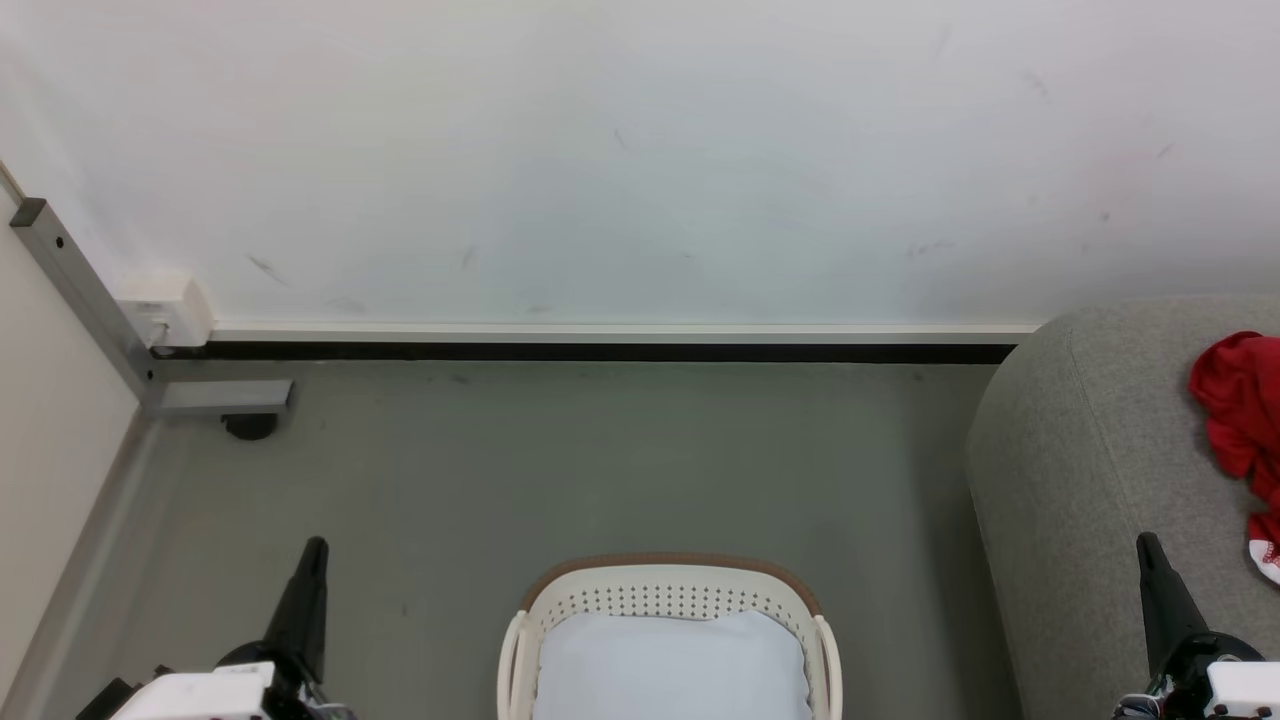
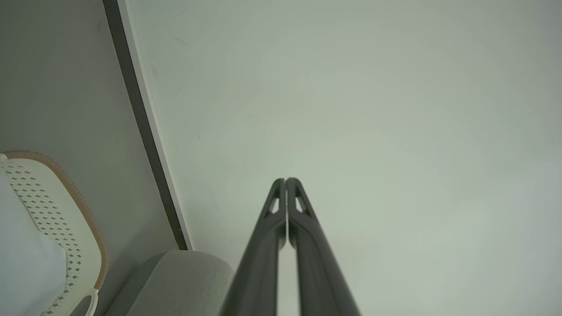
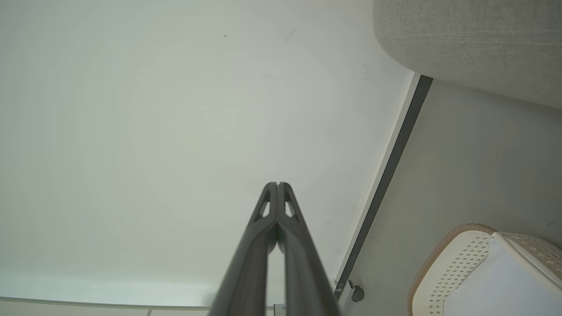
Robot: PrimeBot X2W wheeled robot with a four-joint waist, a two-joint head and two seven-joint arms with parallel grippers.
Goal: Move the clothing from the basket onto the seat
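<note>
White perforated oval basket (image 1: 670,598), seemingly emptied; bright red fabric clothing (image 1: 1240,400) on rounded grey upholstered seat (image 1: 1080,450); left gripper (image 1: 312,548), right gripper (image 1: 1147,542) closed, empty, best parked clear.

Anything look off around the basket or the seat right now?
Nothing stands out. The basket sits upright on the floor, its pale liner showing inside; the red clothing lies crumpled on the seat.

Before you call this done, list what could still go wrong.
The basket shows just its liner, but its near end is cut off; a garment could hide there.
The red clothing on the seat runs off the picture's edge, so it may hang over and slip.
The shut right tool shows near the clothing; swinging it could drag a garment off.
</note>
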